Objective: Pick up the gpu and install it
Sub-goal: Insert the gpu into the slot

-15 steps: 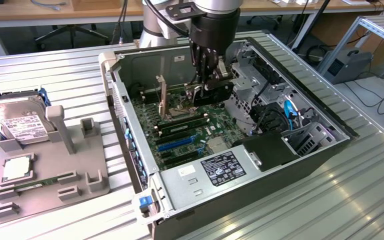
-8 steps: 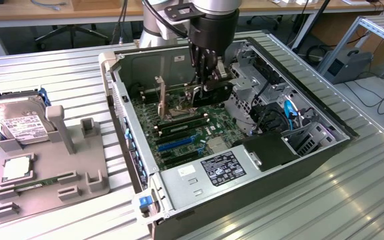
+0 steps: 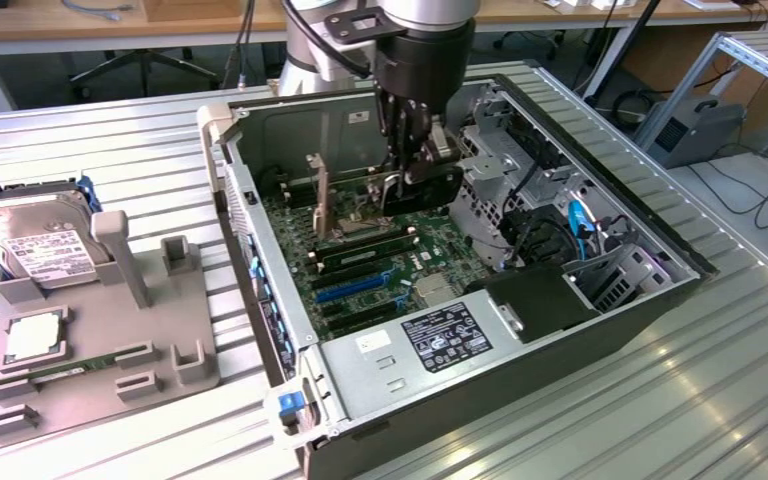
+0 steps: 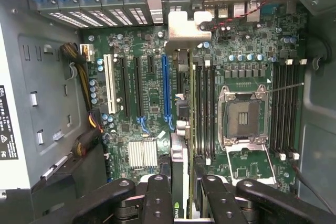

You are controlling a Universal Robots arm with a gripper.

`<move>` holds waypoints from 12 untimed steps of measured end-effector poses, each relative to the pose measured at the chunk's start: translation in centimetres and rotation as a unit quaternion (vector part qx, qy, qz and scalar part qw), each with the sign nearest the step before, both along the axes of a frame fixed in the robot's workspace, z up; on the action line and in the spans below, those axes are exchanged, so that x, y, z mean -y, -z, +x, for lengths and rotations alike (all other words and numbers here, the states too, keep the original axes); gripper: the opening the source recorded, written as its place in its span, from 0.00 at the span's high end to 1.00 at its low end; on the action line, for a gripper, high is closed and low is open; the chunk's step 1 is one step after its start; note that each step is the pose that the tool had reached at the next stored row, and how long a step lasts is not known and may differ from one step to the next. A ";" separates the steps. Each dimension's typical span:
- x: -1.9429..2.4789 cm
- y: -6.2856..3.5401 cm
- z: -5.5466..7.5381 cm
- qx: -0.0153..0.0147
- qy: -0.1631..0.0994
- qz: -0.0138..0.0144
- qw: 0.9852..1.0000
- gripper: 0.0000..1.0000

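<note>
Metal bench, open computer case (image 3: 257, 330): gpu (image 4: 181, 129) is pinched edge-on by gripper (image 4: 181, 192) over motherboard (image 4: 152, 98); stiff, light, fragile; best held by board edges.

Even, diffuse indoor light fills the exterior view, with soft glare streaking the ribbed metal surface (image 3: 704, 390) well off to the side of the claw (image 3: 411, 150). Shadow pools in the computer case (image 3: 357, 370) beneath the claw. In the wrist view, the motherboard (image 4: 152, 103) is bright and fairly sharp, its silver heatsink (image 4: 143, 154) gleaming, while the claw's black fingers (image 4: 157, 203) sit dark and slightly soft close to the lens.
</note>
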State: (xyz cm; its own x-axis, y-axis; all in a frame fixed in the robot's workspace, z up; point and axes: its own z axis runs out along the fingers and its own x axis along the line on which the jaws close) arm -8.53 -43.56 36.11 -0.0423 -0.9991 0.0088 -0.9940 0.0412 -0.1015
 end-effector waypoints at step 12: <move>0.09 0.05 -0.4 0.000 0.000 -0.001 1.000 0.73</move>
State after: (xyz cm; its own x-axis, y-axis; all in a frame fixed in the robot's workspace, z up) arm -8.91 -43.66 36.06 -0.0423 -0.9991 0.0100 -0.9940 0.0411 -0.1016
